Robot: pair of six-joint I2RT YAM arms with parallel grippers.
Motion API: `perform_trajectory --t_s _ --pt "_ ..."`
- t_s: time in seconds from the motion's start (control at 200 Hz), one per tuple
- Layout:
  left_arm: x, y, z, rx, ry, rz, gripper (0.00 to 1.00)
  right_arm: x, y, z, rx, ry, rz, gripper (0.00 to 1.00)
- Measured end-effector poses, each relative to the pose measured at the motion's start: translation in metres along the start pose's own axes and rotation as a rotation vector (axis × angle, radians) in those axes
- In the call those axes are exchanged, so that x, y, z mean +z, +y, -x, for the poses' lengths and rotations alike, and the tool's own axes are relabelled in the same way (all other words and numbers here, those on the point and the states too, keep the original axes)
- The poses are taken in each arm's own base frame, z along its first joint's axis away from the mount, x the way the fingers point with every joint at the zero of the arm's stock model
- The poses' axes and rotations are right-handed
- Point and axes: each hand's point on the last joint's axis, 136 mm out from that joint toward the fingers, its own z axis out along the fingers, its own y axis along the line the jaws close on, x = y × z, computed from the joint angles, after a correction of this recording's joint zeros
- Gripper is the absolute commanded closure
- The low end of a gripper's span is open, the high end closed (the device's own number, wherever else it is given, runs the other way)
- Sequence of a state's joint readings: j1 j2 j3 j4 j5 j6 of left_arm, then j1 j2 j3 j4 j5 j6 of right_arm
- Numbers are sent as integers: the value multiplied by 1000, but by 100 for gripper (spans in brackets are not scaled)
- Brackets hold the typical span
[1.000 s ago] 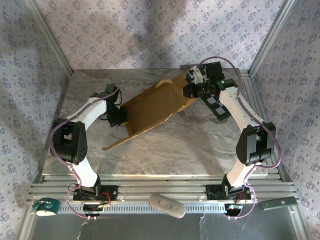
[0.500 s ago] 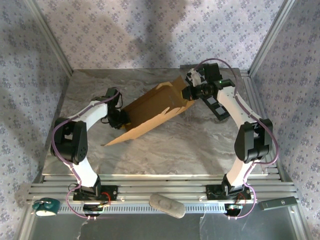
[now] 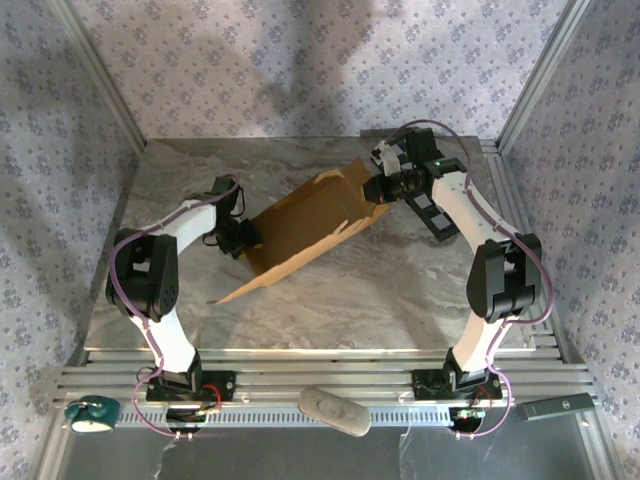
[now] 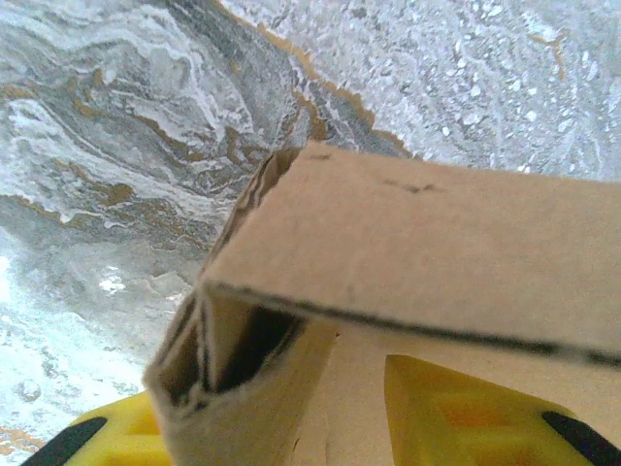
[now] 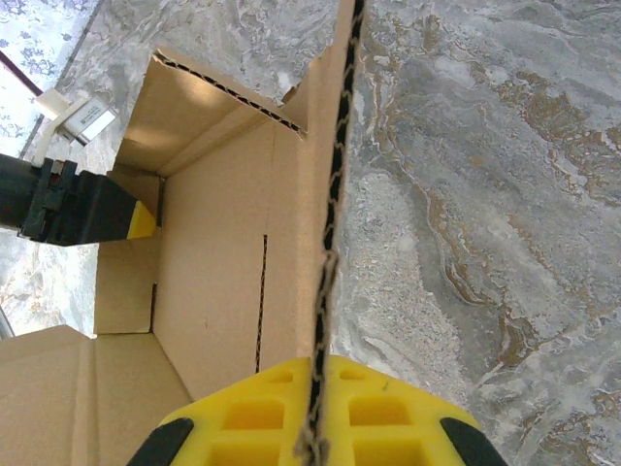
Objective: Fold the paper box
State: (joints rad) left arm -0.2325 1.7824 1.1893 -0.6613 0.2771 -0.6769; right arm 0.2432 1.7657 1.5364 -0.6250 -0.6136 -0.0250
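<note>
Cardboard box [image 3: 305, 225] is pinched at one wall by right claw [image 5: 315, 413]; left claw [image 4: 291, 432] is parted astride the far fold; creases should be pressed square.

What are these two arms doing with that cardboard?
They are folding a paper box on the marble table. The right hand is clamped on the edge of one raised wall. The left hand sits at the opposite end, fingers apart around a folded corner. The box is half-formed, one long flap not yet raised.
</note>
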Motion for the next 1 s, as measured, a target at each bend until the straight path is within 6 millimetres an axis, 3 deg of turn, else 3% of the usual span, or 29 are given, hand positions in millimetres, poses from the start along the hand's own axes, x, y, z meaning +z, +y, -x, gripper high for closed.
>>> perform_trajectory --t_s 0.215,0.315,0.38,0.5,0.63,0.72,0.86,0.999 --pt "-2 0 1 1 0 5 58 0 0 1 -2 1 3 100" --pt "1 -2 3 -7 -5 -4 62 1 0 0 0 3 3 100" --pt "4 -1 3 -20 -5 -6 70 1 -1 0 1 5 3 100" --pt "8 4 3 -44 -11 4 98 1 -3 -1 5 7 -7 100" --pt "6 4 5 -53 -35 -2 100 1 -4 2 -1 -5 -12 100" --pt "-7 1 15 -45 -119 -13 100 -4 -1 6 -28 -64 -24 100" --pt "-48 -10 34 -14 -292 -47 100 -23 18 14 -103 -211 -48 100" --pt "-87 -20 52 25 -454 -77 100 -43 42 37 -169 -342 -63 87"
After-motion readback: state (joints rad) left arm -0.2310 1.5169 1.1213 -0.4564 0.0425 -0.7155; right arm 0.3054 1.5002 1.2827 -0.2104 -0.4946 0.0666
